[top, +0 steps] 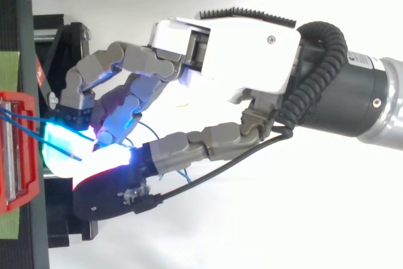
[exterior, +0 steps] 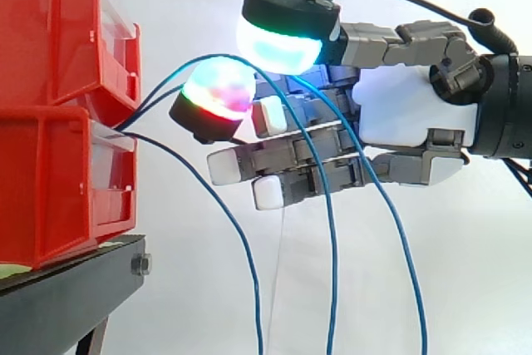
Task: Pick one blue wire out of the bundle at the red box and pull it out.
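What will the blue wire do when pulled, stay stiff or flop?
Probably floppy: the blue wires droop in long loops from the red bins. Likely light, being so thin. Pulling one may drag its neighbours, since they come out together.

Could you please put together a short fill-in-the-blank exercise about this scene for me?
1. The wires that leave the bins and hang down are ___ in colour.
2. The stacked bins are ___.
3. In the side view, the hand comes in from the ___ edge.
4. The bins rest on a ___ stand.
Missing words: blue; red; right; black.
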